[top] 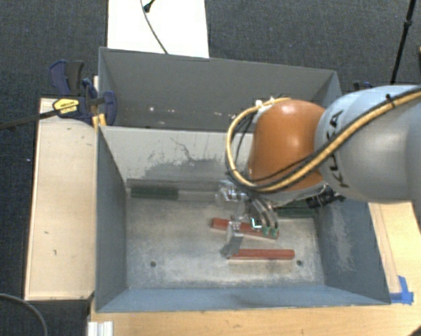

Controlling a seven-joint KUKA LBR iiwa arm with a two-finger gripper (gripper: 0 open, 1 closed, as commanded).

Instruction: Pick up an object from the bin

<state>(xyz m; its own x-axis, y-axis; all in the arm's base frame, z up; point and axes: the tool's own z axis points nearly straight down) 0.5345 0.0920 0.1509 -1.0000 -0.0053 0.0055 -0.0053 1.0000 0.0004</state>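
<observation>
Where the end effector (244, 233) sits — grip unreadable — a red bar (262, 254) lies beside, red stick (220, 224) half-hidden.

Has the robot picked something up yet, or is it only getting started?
Partly there. Done: the gripper is down inside the bin, right at a short red-brown stick, with a longer red stick just in front of it. In hand: nothing that I can see held; both sticks look to lie on the bin's floor. Left: grip one and lift it out.
</observation>
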